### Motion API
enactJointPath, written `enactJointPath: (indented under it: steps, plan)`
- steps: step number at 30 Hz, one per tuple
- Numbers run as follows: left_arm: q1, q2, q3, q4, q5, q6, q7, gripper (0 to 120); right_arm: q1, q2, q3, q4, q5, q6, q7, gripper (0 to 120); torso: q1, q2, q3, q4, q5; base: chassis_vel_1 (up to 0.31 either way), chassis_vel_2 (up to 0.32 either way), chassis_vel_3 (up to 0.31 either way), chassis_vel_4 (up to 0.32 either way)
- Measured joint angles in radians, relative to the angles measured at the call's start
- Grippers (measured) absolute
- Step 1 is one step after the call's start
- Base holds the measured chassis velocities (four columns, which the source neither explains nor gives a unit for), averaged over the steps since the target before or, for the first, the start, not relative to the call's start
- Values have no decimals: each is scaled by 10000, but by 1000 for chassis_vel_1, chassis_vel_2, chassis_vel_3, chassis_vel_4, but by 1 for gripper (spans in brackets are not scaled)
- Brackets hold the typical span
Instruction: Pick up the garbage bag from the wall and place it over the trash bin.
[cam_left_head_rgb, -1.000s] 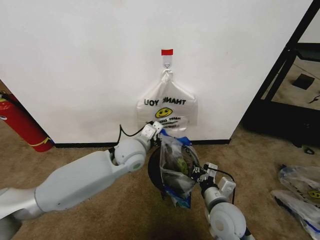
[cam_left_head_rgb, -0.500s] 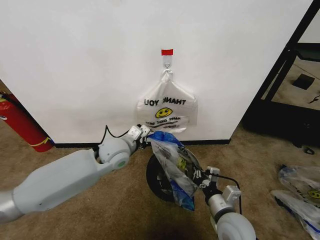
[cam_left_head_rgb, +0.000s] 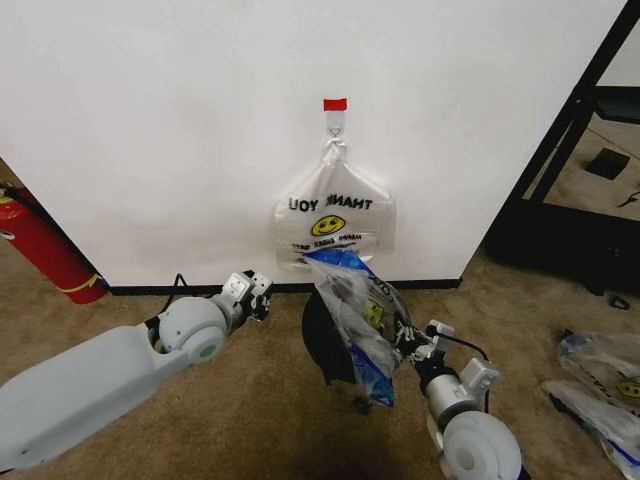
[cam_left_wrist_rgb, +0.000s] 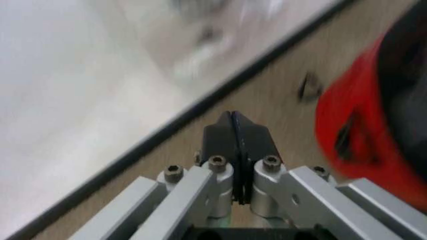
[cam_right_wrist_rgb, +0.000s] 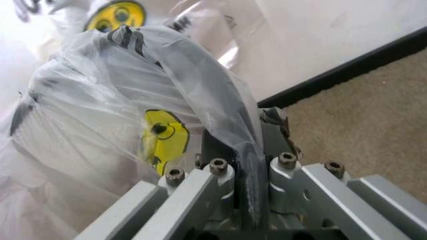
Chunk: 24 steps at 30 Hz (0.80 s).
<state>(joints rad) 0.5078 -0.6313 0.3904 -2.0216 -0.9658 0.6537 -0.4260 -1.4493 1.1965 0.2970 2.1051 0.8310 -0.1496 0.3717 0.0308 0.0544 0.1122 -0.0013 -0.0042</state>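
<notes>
Head view. The thin translucent white plastic garbage bag (cam_left_head_rgb: 358, 322), with black print, a yellow smiley and blue patches, stands crumpled over the front of the small round black wire-mesh trash bin (cam_left_head_rgb: 322, 342) on the tan carpet near the foot of the white wall. Its upper end rises above the bin's rim, its lower blue end hangs down past the bin's front, and it is draped against the bin rather than spread around the opening. The right gripper (cam_left_head_rgb: 408, 338) is at the bag's right edge, touching the plastic. The left gripper (cam_left_head_rgb: 260, 293) is to the left of the bin, low over the carpet near the black baseboard, apart from the bag. A flat white smiley bag (cam_left_head_rgb: 333, 218) printed "THANK YOU" hangs on the wall from a hook under a red tape strip (cam_left_head_rgb: 334, 104). A red fire extinguisher (cam_left_head_rgb: 40, 247) stands at the far left by the wall.

Left wrist view. The left gripper (cam_left_wrist_rgb: 235, 131) has its black fingers pressed flat together with nothing between them. The carpet, the baseboard and the bin's red base band (cam_left_wrist_rgb: 350, 135) lie beyond.

Right wrist view. The right gripper (cam_right_wrist_rgb: 244, 145) is clamped on a gathered fold of the garbage bag (cam_right_wrist_rgb: 127, 115), which runs between its fingers; the yellow smiley shows through the plastic.
</notes>
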Motion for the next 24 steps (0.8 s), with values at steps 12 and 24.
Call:
enactJointPath:
  steps: [12, 24]
  plan:
    - [1746, -772, -1021, -2720, -1622, -1201, -1500, 48, 101, 259, 344, -184, -164, 95, 430, 0, 0, 0, 0, 9, 1, 0, 0, 0, 0]
    - [2305, -1663, -918, -2626, -3380, -1699, -1882, 88, 52, 377, 206, -78, -366, 41, 443, 0, 0, 0, 0, 1, 2, 0, 0, 0, 0]
